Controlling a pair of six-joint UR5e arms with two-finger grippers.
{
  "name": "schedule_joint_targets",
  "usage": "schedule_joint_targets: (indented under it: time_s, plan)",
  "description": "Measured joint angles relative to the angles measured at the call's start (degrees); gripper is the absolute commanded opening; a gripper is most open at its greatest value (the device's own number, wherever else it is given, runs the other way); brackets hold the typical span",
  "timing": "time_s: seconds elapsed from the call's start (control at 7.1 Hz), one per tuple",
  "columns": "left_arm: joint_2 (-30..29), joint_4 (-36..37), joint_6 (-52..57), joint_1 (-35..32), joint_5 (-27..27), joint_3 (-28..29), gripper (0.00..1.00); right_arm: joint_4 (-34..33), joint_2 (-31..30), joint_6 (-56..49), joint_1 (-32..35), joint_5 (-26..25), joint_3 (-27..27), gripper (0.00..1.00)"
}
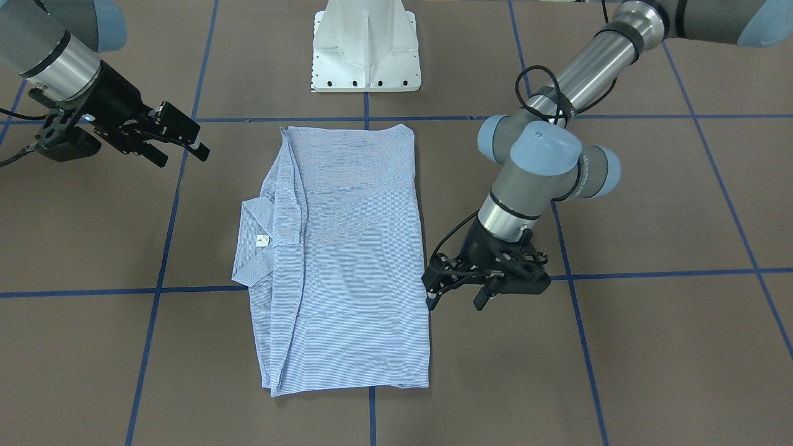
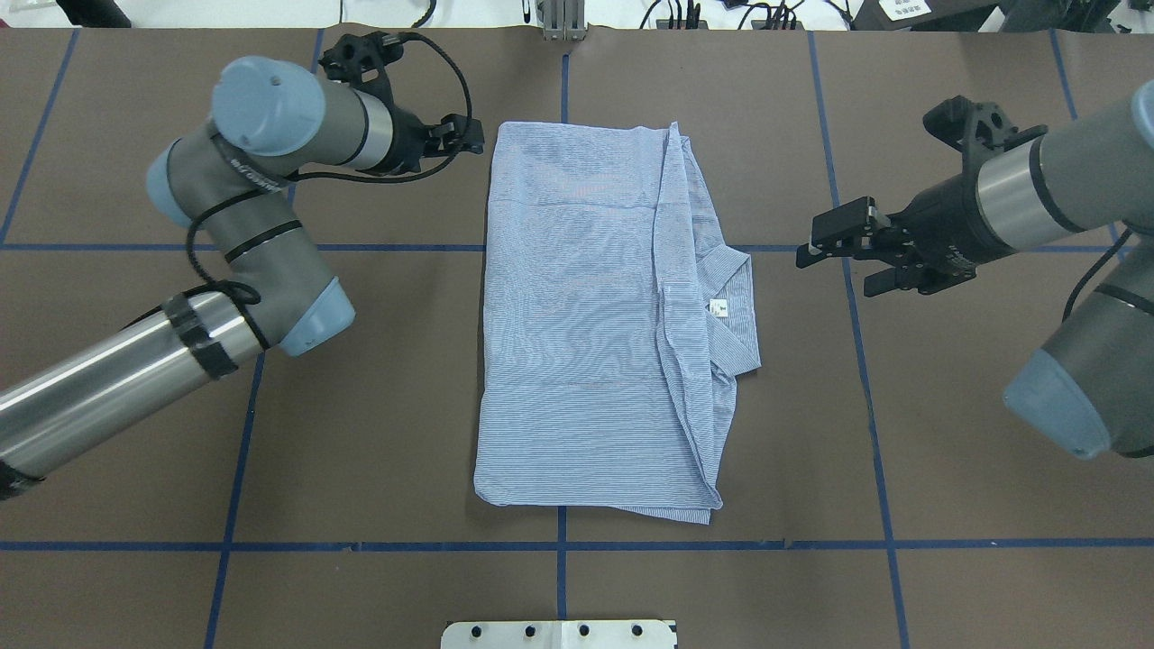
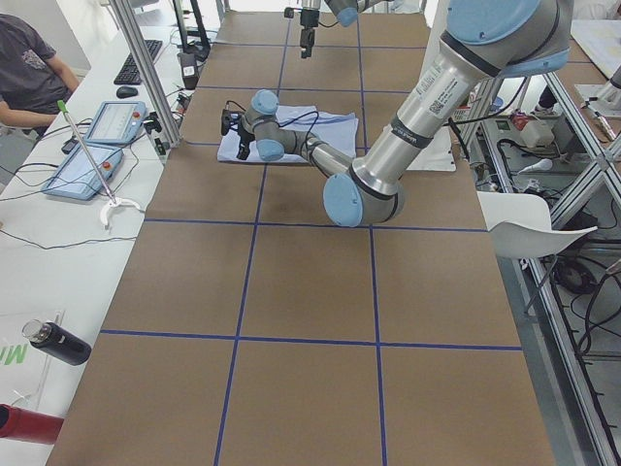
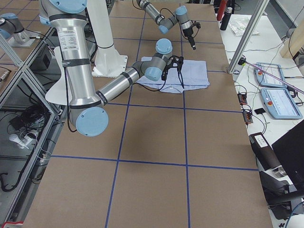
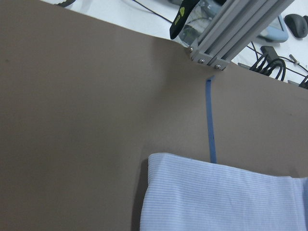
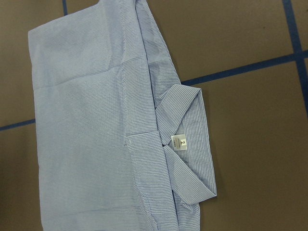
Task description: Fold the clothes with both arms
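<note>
Shirt (image 2: 586,315): lies flat at the centre of the brown worktop (image 2: 902,451), folded into a rough upright rectangle. One long folded edge runs down the side nearer the robot's right. The collar (image 2: 735,297) sticks out past that edge, turned open, with the white neck label (image 6: 179,142) facing up. The cloth shows light creases. Its near edge rests just short of a blue tape line (image 2: 721,545) on the worktop.

Left arm (image 2: 243,234): reaches in over the robot's left half of the worktop, wrist bent toward the shirt. The left fingers (image 1: 435,288) are spread apart and carry nothing. They sit just beside the shirt's far corner on the side away from the collar. They are not touching the cloth. The left wrist view shows that corner of the shirt, bare worktop, and a metal post and other gear beyond it.

Right arm (image 2: 1064,189): held on the collar side. The right fingers (image 1: 189,139) are parted and empty, pointed toward the shirt, well apart from it. The right wrist view looks down on the collar half of the shirt.

White pedestal base (image 1: 365,56): stands at the robot's edge of the worktop, apart from the shirt.
</note>
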Motion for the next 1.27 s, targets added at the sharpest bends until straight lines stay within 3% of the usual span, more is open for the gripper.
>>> schedule_joint_targets:
  time_s: [0.14, 0.42, 0.7, 0.99, 1.27]
  plan:
    - [5.3, 3.2, 0.0, -0.1, -1.9, -8.0, 1.00, -1.6, 0.5, -1.8, -3.1, -3.5, -0.1, 1.00]
    - [10.2, 9.7, 0.1, -0.1, -3.8, -17.9, 1.00, -10.9, 4.7, -6.8, -12.4, -18.0, -0.8, 1.00]
    - [12.2, 12.2, 0.0, 0.0, -4.5, -22.2, 1.00, -25.6, 13.4, -13.8, -18.7, -27.1, -3.0, 1.00]
    - [12.8, 12.6, -0.1, 0.0, -5.6, -23.7, 1.00, -29.9, 15.8, -19.7, -24.9, -34.8, -5.8, 1.00]
    - [13.1, 12.6, -0.3, 0.1, -6.0, -23.9, 1.00, -30.6, 15.6, -21.6, -28.0, -36.6, -6.7, 1.00]
